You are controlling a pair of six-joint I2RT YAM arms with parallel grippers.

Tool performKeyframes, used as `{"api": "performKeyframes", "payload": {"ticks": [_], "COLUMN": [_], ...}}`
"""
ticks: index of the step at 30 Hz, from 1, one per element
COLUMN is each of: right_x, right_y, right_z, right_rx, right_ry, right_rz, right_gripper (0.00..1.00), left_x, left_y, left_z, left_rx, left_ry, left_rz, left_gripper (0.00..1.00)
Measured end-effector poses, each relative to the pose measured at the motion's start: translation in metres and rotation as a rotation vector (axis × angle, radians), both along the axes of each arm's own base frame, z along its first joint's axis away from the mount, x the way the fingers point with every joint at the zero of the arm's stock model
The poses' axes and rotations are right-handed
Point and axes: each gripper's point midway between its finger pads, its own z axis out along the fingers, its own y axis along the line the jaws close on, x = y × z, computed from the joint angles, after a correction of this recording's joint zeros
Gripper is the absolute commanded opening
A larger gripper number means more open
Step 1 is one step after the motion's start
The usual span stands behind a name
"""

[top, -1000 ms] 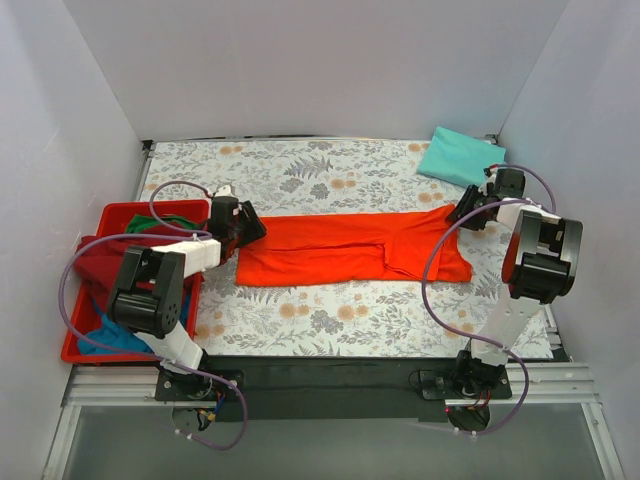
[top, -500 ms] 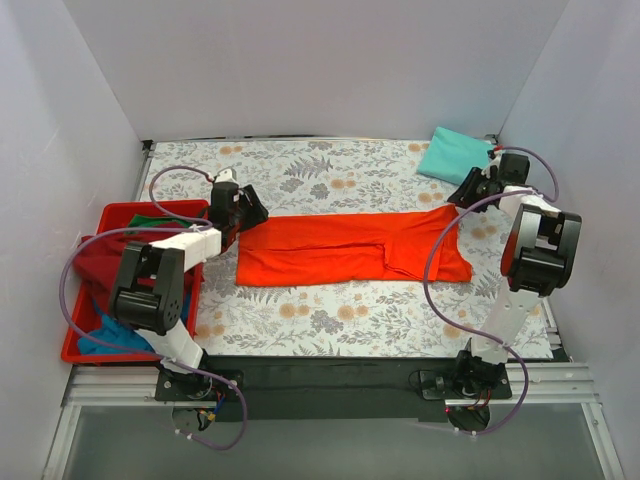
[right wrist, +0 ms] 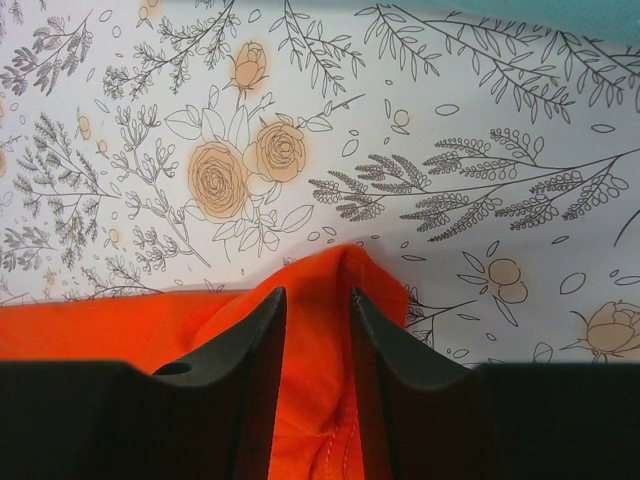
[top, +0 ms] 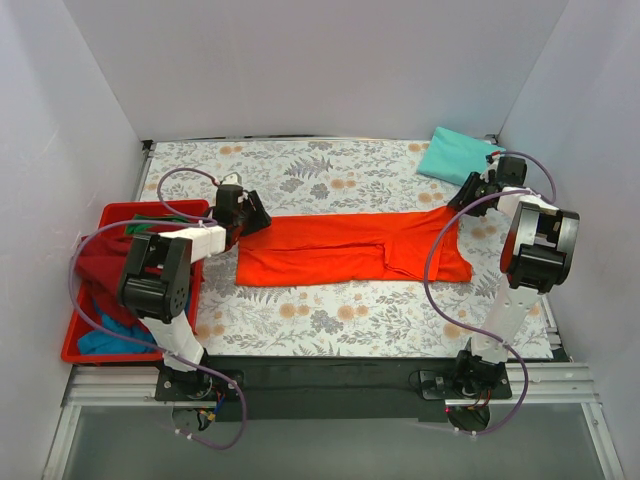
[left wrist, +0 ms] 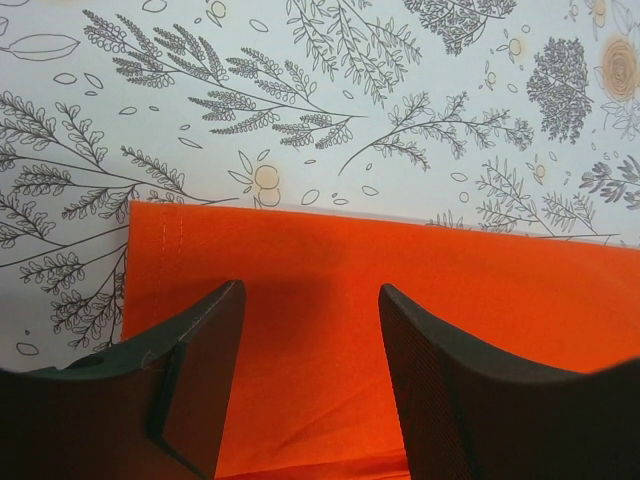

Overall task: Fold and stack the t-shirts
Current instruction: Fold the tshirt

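Orange shirt (top: 350, 248) lies flat mid-table (top: 330, 310), already narrowed to a band, with its long axis running left-right between the two arms. Tray (top: 72, 352) sits at the left edge holding maroon (top: 100, 265), blue (top: 100, 340) and green (top: 150, 222) shirts. Teal shirt (top: 455, 155) is folded at the far right corner, apart from the orange one. Left gripper (left wrist: 310, 290) is over the band's far-left corner: fingers spread wide, cloth flat under the gap, nothing pinched; hem just left of it, far edge just beyond the tips. Right gripper (right wrist: 318, 292) is at the far-right corner: fingers part open and closing on a peak of orange cloth bunched between them, not gripping it yet. From both sets of fingers the shirt's body runs toward the arm bases, and each arm is nearest its own end. My read: the left must close on its corner before either end gets lifted, else only the right side comes up and the band skews.
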Motion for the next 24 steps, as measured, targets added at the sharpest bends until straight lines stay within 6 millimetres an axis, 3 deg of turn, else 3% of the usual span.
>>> {"api": "performKeyframes", "payload": {"ticks": [9, 15, 24], "right_x": [-0.001, -0.002, -0.003], "right_y": [0.0, 0.0, -0.004], "right_z": [-0.007, -0.014, -0.017], "right_rx": [0.003, 0.007, -0.01], "right_ry": [0.014, 0.032, 0.042], "right_rz": [0.001, 0.0, -0.023], "right_gripper": [0.22, 0.01, 0.01], "left_x": [0.001, 0.003, 0.005], "left_y": [0.0, 0.003, 0.007], "left_z": [-0.012, -0.012, -0.012], "left_rx": [0.01, 0.011, 0.004], "left_ry": [0.023, 0.021, 0.019], "left_rz": [-0.003, 0.004, 0.029], "left_gripper": [0.55, 0.55, 0.55]}}
